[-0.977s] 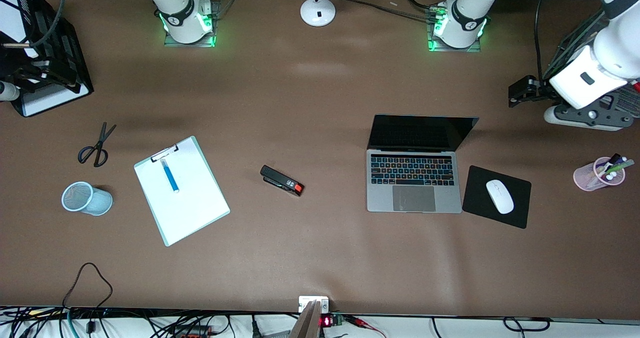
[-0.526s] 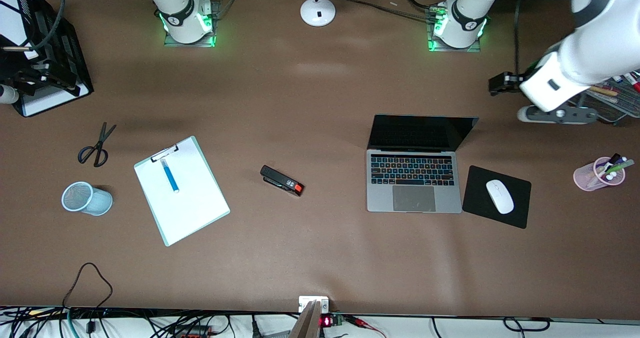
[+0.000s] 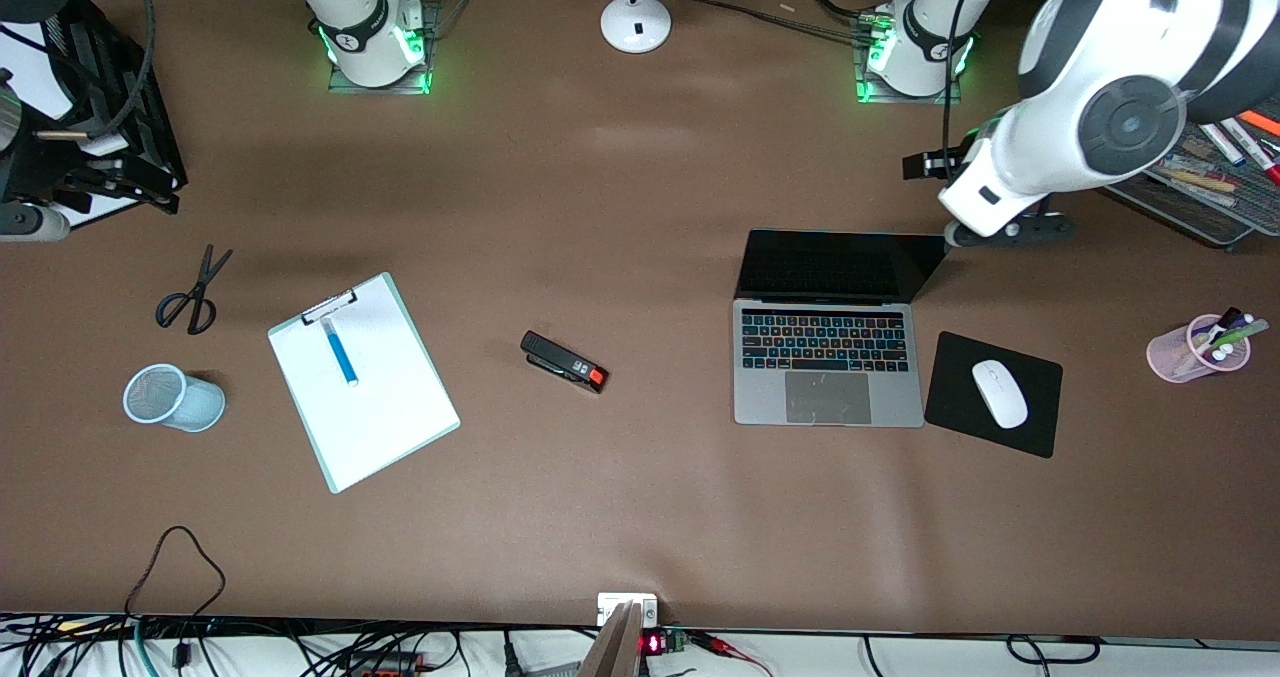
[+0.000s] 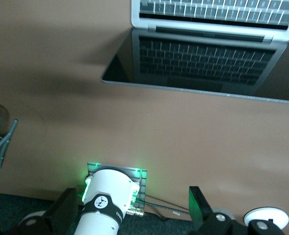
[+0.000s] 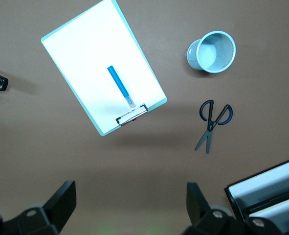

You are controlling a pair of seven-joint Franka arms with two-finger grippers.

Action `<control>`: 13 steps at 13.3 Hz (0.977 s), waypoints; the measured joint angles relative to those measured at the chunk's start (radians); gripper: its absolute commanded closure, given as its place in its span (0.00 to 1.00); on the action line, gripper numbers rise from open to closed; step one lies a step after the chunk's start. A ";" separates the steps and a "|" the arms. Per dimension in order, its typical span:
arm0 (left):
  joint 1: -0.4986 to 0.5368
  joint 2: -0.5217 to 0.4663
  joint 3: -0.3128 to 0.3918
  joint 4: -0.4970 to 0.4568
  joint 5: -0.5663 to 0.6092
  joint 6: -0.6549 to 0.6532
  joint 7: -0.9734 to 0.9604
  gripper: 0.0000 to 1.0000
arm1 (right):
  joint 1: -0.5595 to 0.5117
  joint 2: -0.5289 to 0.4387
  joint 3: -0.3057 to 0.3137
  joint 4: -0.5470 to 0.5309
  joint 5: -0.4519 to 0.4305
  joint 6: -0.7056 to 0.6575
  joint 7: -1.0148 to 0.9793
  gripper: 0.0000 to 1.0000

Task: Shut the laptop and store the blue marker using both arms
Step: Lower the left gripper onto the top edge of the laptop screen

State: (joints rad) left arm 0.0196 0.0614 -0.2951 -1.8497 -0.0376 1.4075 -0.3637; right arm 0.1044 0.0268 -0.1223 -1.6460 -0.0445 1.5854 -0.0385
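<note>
The laptop [image 3: 828, 357] stands open on the table, dark screen upright, toward the left arm's end; the left wrist view shows its screen [image 4: 208, 63]. My left gripper [image 3: 922, 167] is open and empty, in the air over the bare table between the laptop's lid and the left arm's base [image 4: 107, 208]; it also shows in the left wrist view [image 4: 132, 210]. The blue marker [image 3: 340, 353] lies on a white clipboard [image 3: 385, 422], and shows in the right wrist view [image 5: 120, 86]. My right gripper [image 5: 129, 203] is open and empty, high over the table's right-arm end [image 3: 125, 182].
A pale blue mesh cup [image 3: 172, 397] and scissors [image 3: 190, 292] lie beside the clipboard. A black stapler [image 3: 565, 362] lies mid-table. A mouse [image 3: 1000, 394] sits on a black pad [image 3: 960, 417]. A pink pen cup [image 3: 1195, 349], a mesh tray [image 3: 1200, 187] and a black organiser [image 3: 110, 87] stand at the ends.
The left arm has swung in from the table's end toward the laptop's lid, its gripper now close to the screen's top corner. The right gripper has shifted slightly.
</note>
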 measured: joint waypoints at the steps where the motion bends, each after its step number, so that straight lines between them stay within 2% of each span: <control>1: 0.000 0.000 -0.011 -0.031 0.000 0.021 -0.002 0.00 | 0.002 0.004 0.000 0.000 0.003 0.002 0.000 0.00; 8: 0.000 -0.004 -0.067 -0.234 -0.022 0.276 -0.010 0.00 | 0.003 0.056 0.001 0.000 0.079 0.002 0.000 0.00; 13: 0.000 -0.002 -0.070 -0.285 -0.023 0.421 -0.012 0.00 | 0.000 0.073 0.000 0.000 0.079 -0.003 0.000 0.00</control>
State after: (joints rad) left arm 0.0198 0.0593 -0.3648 -2.1350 -0.0607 1.8287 -0.3755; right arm 0.1049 0.0994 -0.1227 -1.6459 0.0345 1.5825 -0.0385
